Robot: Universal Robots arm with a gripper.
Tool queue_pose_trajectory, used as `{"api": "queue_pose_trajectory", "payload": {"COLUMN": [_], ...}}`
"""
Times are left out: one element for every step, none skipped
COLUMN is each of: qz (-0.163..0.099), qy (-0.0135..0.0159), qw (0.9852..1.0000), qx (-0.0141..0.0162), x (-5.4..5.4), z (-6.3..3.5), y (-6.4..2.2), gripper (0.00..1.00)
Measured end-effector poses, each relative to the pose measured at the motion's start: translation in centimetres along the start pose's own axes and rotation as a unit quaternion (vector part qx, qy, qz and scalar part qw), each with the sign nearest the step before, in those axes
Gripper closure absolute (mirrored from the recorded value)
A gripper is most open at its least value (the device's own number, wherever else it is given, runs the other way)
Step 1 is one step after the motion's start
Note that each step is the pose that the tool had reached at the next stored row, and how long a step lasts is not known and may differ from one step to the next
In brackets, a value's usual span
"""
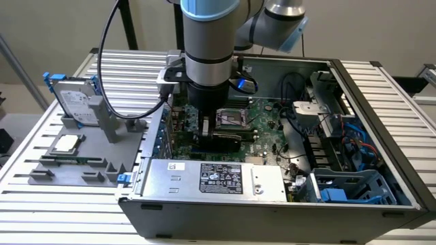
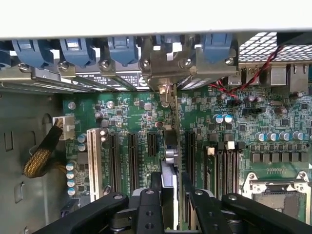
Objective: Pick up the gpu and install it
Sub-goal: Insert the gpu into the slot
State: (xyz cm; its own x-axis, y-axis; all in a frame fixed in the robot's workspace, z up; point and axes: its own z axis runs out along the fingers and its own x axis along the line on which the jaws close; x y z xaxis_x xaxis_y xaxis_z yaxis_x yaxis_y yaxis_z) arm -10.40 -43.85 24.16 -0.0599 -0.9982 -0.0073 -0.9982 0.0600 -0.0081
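A: Where do we find the gpu (image 2: 168,161) and the tool (image 2: 170,197)?

B: In the wrist view we see the card edge-on, clamped between the tool's two black fingers (image 2: 146,207), hanging upright over the motherboard (image 2: 243,122) between the long expansion slots (image 2: 132,161). Its metal bracket end points toward the rear slot openings with their blue latches (image 2: 122,48). The tool is thus clenched on the gpu.

A: How do we judge the step should be done well?

B: We judge that the card's lower edge must line up along one slot and its bracket with the matching rear opening. It should go down level, not tilted, and pressing belongs only once both agree.

A: What does each view add?

B: The wrist view gives us the alignment of card and slots. The exterior view gives us the setting: the arm (image 1: 208,56) reaching down into the open computer case (image 1: 381,127) on the desk (image 1: 409,102), beside a grey tray (image 1: 89,168) holding a hard drive (image 1: 75,104) and a small silver chip (image 1: 68,144), and the power supply (image 1: 218,178) nearest the camera.
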Motion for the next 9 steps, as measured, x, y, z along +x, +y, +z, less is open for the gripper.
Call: {"api": "queue_pose_trajectory", "payload": {"qz": [0.0, 0.0, 0.0, 0.0, 0.0, 0.0, 0.0, 0.0, 0.0], "qy": [0.0, -0.0001, -0.0003, -0.0008, -0.0016, -0.0025, -0.0011, -0.0005, -0.0008], "qw": [1.0, 1.0, 1.0, 1.0, 1.0, 1.0, 1.0, 1.0, 1.0], "qx": [0.0, 0.0, -0.0001, -0.0002, 0.0, 0.0006, 0.0001, -0.0001, -0.0001], "x": [0.0, 0.0, 0.0, 0.0, -0.1, -0.1, 0.0, 0.0, 0.0], "z": [0.01, 0.02, 0.04, 0.04, 0.01, -0.11, -0.48, -0.92, -1.36], "y": [0.0, 0.0, 0.0, 0.01, 0.01, 0.01, 0.01, -0.01, -0.01], "gripper": [1.0, 1.0, 1.0, 1.0, 1.0, 0.0, 0.0, 0.0, 0.0]}}
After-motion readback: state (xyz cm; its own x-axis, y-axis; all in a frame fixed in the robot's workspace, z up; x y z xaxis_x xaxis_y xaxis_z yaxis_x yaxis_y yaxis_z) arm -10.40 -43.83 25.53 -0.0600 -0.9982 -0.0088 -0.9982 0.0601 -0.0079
